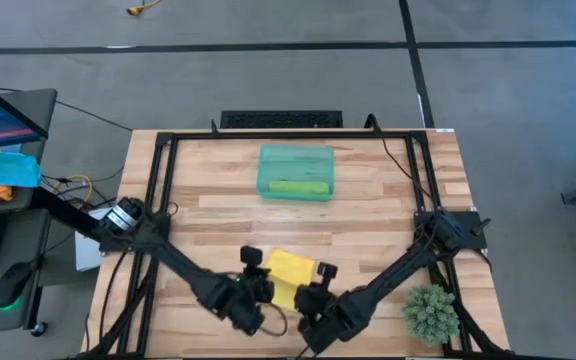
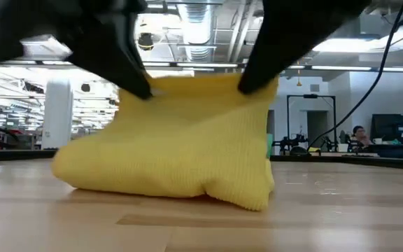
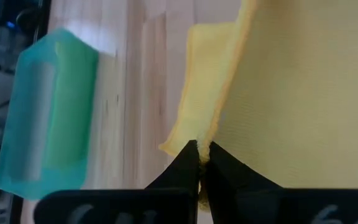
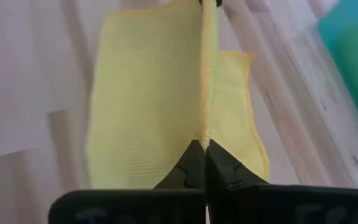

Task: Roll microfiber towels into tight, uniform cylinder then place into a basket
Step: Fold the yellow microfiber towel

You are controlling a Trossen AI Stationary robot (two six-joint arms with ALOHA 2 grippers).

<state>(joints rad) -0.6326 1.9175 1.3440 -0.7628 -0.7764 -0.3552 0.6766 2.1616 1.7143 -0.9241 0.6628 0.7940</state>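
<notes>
Wood-plank table [image 1: 388, 195] | ribbed yellow towel [image 1: 290, 272] pinched by left gripper [image 1: 256, 281], right gripper [image 1: 313, 290]

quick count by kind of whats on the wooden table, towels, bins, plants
Microfiber towels: 2, a bright yellow cloth pinched by both grippers, and a lime green rolled cloth in the bin
Translucent teal plastic bins: 1
Small spiky green plants: 1
Total: 4

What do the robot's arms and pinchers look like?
Both arms are black and skinny, built from jointed tubes, with black cables trailing along them. The left arm has a silver round part near its base. Each gripper, left and right, ends in two flat black fingers that taper to a point.
</notes>
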